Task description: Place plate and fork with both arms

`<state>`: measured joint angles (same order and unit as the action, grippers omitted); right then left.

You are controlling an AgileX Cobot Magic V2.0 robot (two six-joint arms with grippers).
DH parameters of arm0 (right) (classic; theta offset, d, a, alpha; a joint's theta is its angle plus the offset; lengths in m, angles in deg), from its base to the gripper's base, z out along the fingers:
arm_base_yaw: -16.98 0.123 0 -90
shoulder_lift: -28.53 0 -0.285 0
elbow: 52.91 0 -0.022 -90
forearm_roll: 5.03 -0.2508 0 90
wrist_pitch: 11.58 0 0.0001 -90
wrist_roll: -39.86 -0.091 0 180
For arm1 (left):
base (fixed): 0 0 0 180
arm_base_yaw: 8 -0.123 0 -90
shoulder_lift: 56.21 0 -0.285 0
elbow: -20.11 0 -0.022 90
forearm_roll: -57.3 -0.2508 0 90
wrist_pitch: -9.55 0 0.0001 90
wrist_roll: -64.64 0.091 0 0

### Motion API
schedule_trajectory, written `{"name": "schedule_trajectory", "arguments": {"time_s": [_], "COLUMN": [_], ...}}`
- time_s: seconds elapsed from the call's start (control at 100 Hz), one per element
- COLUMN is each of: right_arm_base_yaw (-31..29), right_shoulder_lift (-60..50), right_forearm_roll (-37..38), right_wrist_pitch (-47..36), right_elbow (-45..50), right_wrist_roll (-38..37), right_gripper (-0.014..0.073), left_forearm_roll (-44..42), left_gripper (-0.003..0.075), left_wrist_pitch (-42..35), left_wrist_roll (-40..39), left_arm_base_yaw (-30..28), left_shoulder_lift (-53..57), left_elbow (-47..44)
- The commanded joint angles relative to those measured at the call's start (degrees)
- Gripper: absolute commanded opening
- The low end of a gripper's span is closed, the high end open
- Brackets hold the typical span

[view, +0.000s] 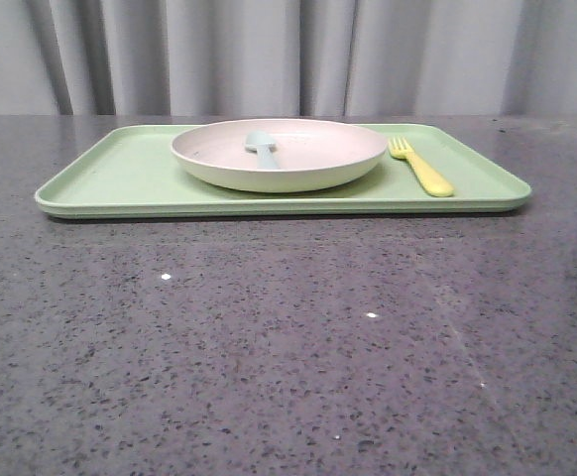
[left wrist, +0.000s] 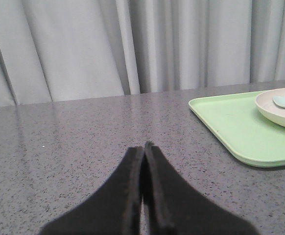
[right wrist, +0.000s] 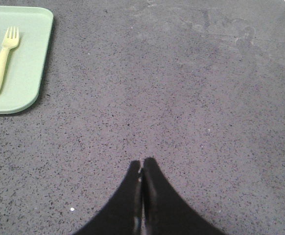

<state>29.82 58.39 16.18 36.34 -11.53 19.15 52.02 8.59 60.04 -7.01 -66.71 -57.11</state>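
The cream plate [view: 279, 154] with a pinkish inner face rests in the middle of the light green tray [view: 120, 174]. A yellow fork [view: 420, 167] lies on the tray just right of the plate, tines pointing away. Neither arm shows in the front view. In the left wrist view my left gripper [left wrist: 144, 146] is shut and empty over bare table, with the tray [left wrist: 230, 122] and plate [left wrist: 279, 110] off to its right. My right gripper [right wrist: 142, 161] is also shut and empty above the table, the fork [right wrist: 0, 61] and tray corner [right wrist: 30, 88] lying away from it.
A pale blue spoon-like utensil [view: 261, 147] lies inside the plate. The grey speckled table [view: 288, 347] stretches from the tray to the near edge. Grey curtains [view: 288, 55] hang behind the table's far edge.
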Motion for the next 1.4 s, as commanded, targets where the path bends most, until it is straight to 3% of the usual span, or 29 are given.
{"name": "schedule_trajectory", "arguments": {"time_s": [0.0,0.22,0.44,0.75,1.02,1.39], "right_arm_base_yaw": [-0.37,-0.37,-0.37,-2.6,-8.98,-9.36], "right_shoulder_lift": [0.5,-0.06,-7.13,-18.57,-23.88,-23.96], "right_forearm_roll": [1.44,1.23,-0.8,-14.31,-18.77,-19.12], "right_wrist_pitch": [-4.07,-5.95,-19.24,-23.37,-29.55,-43.4], "right_elbow": [-1.3,-0.72,7.9,18.55,24.62,34.82], "right_wrist_roll": [0.08,0.08,1.15,21.35,21.48,21.48], "right_gripper": [-0.012,-0.012,-0.012,-0.012,-0.012,-0.012], "left_forearm_roll": [0.18,0.18,0.18,0.18,0.18,0.18], "left_gripper": [-0.002,-0.002,-0.002,-0.002,-0.002,-0.002], "left_wrist_pitch": [-4.91,-4.91,-4.91,-4.91,-4.91,-4.91], "left_wrist_roll": [0.02,0.02,0.02,0.02,0.02,0.02], "left_arm_base_yaw": [-0.03,-0.03,-0.03,-0.03,-0.03,-0.03], "left_shoulder_lift": [-0.53,-0.53,-0.53,-0.53,-0.53,-0.53], "left_elbow": [-0.66,-0.66,-0.66,-0.66,-0.66,-0.66]}}
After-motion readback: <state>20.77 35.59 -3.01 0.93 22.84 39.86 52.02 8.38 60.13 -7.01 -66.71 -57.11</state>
